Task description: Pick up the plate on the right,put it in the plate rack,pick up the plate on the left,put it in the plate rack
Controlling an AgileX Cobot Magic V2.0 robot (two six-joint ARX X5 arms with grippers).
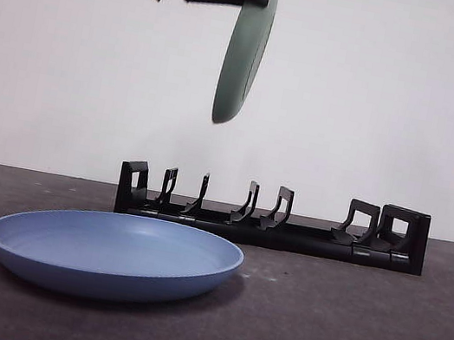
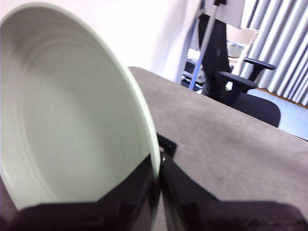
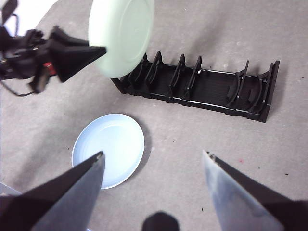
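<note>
Pale green plate [image 1: 246, 50] hangs on edge over the black plate rack [image 1: 271, 217], left gripper [image 2: 159, 180] fingers pinching its rim; right gripper [image 3: 151, 159] fingers spread

Left gripper [image 2: 159, 178] raised, right gripper [image 3: 154, 161] waiting

Left jaws pinched tight on a pale green plate [image 1: 245, 54] hanging edge-down between them; right jaws spread wide, nothing between.

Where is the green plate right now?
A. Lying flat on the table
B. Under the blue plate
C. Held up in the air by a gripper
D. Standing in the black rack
C: the left gripper holds the green plate on edge, high above the plate rack.
</note>
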